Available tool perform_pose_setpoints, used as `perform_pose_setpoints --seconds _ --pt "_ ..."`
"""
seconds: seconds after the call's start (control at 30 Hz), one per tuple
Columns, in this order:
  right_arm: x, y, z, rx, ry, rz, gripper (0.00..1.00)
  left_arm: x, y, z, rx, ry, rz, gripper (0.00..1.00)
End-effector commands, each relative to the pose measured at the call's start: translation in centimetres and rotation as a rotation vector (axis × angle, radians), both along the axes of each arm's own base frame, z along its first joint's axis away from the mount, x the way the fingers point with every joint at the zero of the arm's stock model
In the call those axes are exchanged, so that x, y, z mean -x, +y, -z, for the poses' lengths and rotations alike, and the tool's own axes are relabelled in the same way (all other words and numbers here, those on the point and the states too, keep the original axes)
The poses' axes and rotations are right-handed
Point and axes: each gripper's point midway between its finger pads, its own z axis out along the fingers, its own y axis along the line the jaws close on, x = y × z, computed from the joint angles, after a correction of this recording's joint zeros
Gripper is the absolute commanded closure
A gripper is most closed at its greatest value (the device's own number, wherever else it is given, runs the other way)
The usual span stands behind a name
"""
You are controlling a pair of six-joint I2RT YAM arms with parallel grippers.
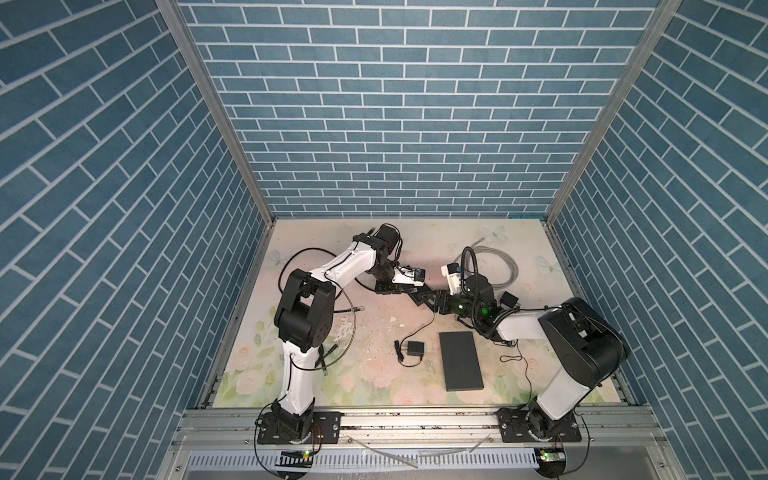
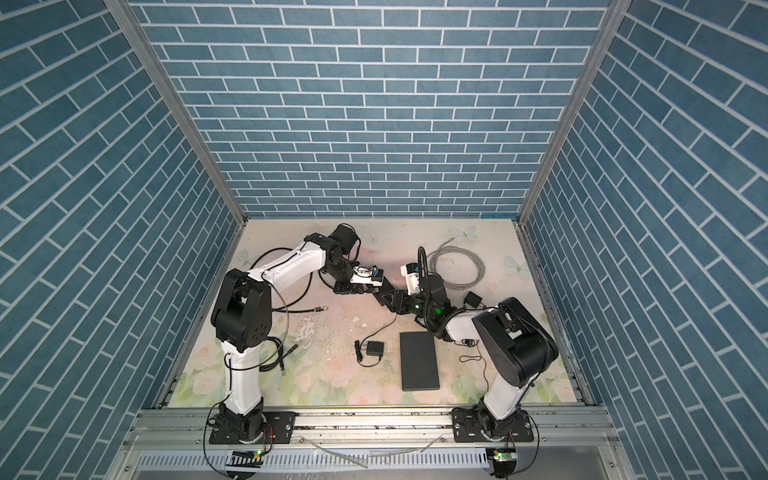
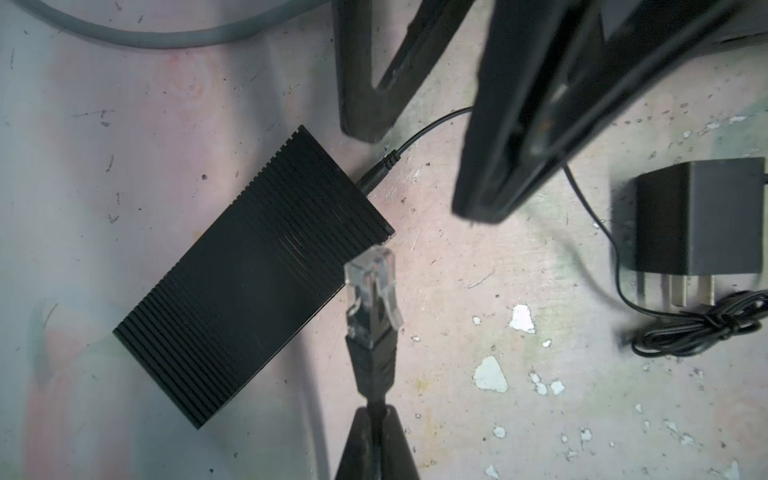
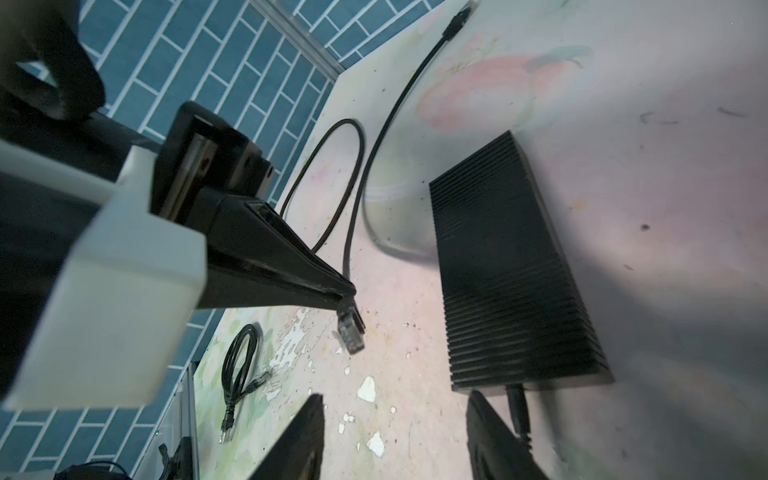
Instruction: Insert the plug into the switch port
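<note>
Clear plastic plug (image 3: 372, 286) hangs just beside the switch (image 3: 249, 282), my left gripper (image 3: 376, 411) pinching its black cable (image 4: 365, 174); my right gripper (image 4: 395, 399) hovers near the switch too, jaws apart, empty.

Quantities: two white-and-black robot arms (image 1: 299, 316) (image 1: 582, 345), one black ribbed rectangular switch box (image 1: 461, 359), one grey coiled cable (image 3: 145, 39), two small black power adapters (image 1: 415, 348) (image 1: 509, 298).

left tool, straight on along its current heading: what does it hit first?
Likely the switch: the plug held in the left tool leads and lines up with its edge near a corner. Depth unclear; it could land on the table beside it.
</note>
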Motion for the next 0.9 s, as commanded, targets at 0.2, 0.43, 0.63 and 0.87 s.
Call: perform_pose_setpoints --seconds 0.2,0.43,0.63,0.87 --pt "-1.0 1.8 -2.2 -0.1 -0.064 -0.04 0.51 0.7 -0.3 -1.3 0.041 0.031 -0.004 1.0" --pt "-1.7 2.6 -2.5 -0.088 -0.075 -0.061 0.57 0.6 -0.5 -1.5 0.049 0.026 -0.003 1.0" --pt "-1.5 3.1 -2.4 -0.059 -0.073 -0.088 0.72 0.5 -0.7 -1.7 0.063 0.024 -0.002 1.0" --pt "-0.6 3.0 -1.7 -0.042 -0.063 -0.107 0.6 0.4 -0.9 -2.0 0.071 0.028 -0.002 1.0"
